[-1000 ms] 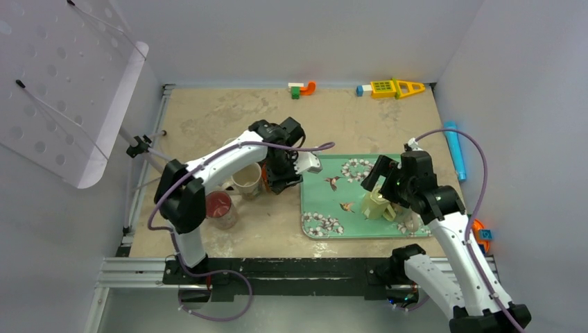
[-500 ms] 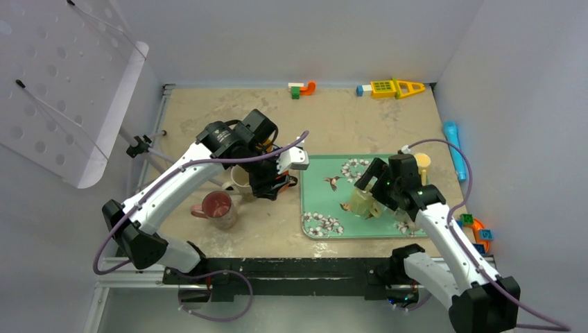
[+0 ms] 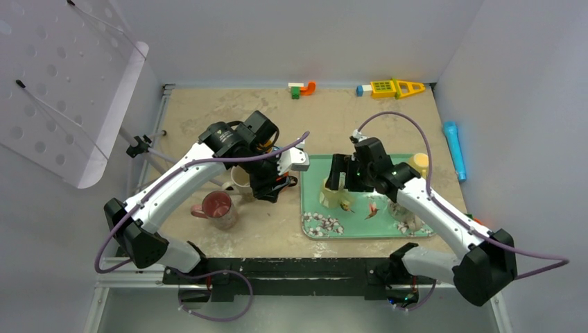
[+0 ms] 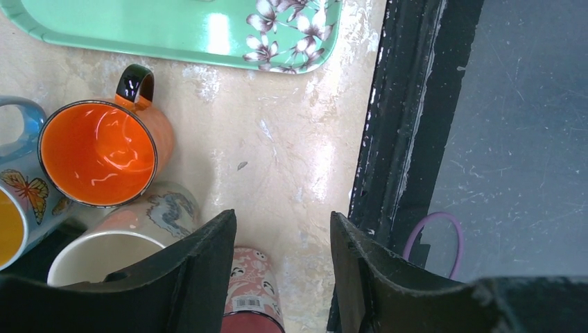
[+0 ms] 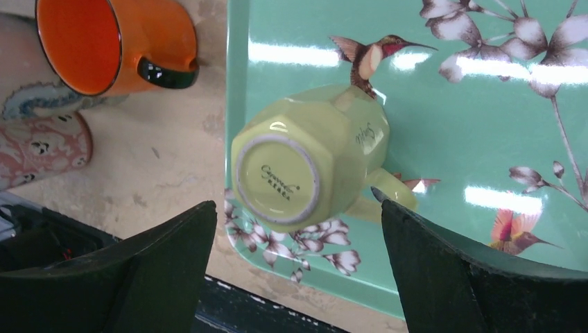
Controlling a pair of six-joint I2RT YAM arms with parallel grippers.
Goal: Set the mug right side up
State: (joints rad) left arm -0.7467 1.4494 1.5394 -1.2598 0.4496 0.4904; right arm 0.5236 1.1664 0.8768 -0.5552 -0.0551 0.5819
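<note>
The mugs in view include an orange mug (image 4: 97, 154), a butterfly mug (image 4: 17, 187), a cream mug (image 4: 104, 257), a pink mug (image 4: 253, 288) and a yellow-green mug (image 5: 305, 156). One flowered tray (image 5: 485, 139) and one blue tube (image 3: 454, 149) are seen.

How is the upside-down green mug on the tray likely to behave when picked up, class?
The green mug looks like glazed ceramic: probably rigid, fairly heavy and breakable. Its glossy, faceted sides may slip in a grip. Resting rim-down on the tray, it seems stable; its handle should stop rolling.

The pale green mug (image 5: 305, 156) sits upside down, round bottom facing up, on the green tray (image 5: 478, 149), a little right of the frame's middle.
</note>
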